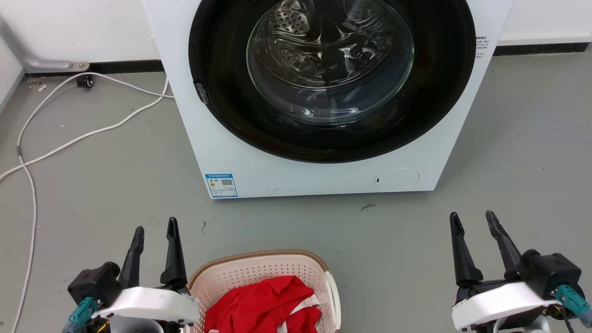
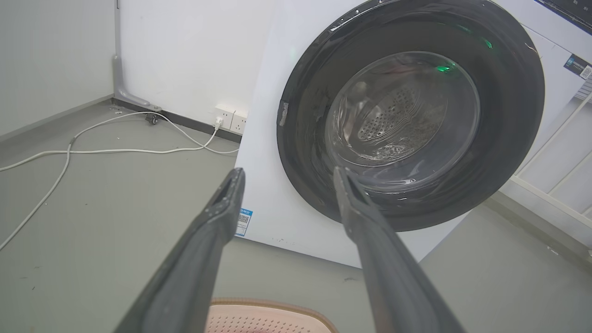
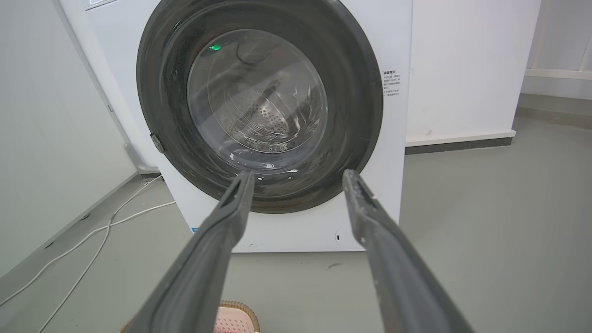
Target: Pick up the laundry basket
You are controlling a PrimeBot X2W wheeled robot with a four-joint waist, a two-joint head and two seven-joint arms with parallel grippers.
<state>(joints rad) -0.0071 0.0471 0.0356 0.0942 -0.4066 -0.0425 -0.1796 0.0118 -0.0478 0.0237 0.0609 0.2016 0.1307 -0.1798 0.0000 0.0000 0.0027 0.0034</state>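
1. Plainly, the pick-up has not yet begun. The laundry basket point(image 1: 263, 274) sits on the floor point(image 1: 393, 259) at the near edge of the head view, close in front of the robot, and nothing grips it.
2. A red garment point(image 1: 263, 305) lies bunched inside it. The white handle point(image 1: 334, 296) on its right side is free, while the other side is hidden behind the left arm.
3. The left gripper point(image 1: 155, 226) hangs just beside the basket's left rim, though I cannot tell whether the arm touches it. Its fingers point(image 1: 174, 259) are spread and empty, and they point toward the washer rather than down at the basket. In the left wrist view the rim peeks in at the bottom, between and below the two fingers.
4. The right gripper point(image 1: 472, 215) hangs well apart from the basket, off to its right over bare floor. Its fingers are likewise spread and hold nothing.
5. Judging by this, the whole task is left. Both grippers would need to come down and in to the basket's sides, close on the handles or rim, and lift together.
6. Farther off stands the washing machine point(image 1: 300, 178), door shut and apart from the basket. A white cable point(image 1: 69, 138) trails over the floor at far left.
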